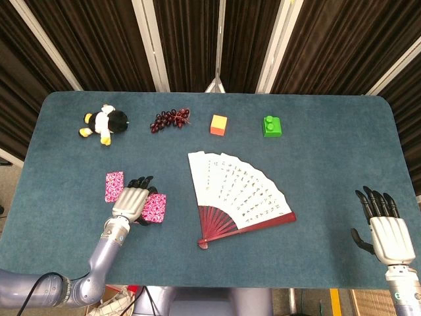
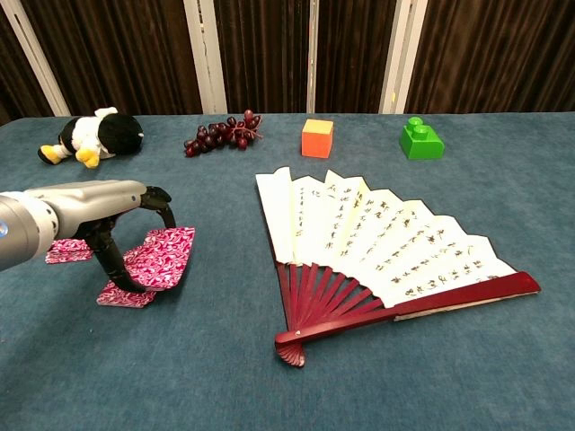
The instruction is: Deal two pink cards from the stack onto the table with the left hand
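Dark curtains behind, your left hand point(image 2: 103, 215) pinches a pink card point(image 2: 166, 256) lifted off the stack point(image 2: 126, 294) on the table point(image 1: 316, 131); carry it clear toward the fan point(image 2: 377, 238), then lay it flat before letting go.

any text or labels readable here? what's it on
Fan: columns of dark handwritten characters on the white leaf, too small and blurred to read.
Pink cards: printed pattern only, no legible text.
Orange block, green brick, penguin plush: no writing visible.
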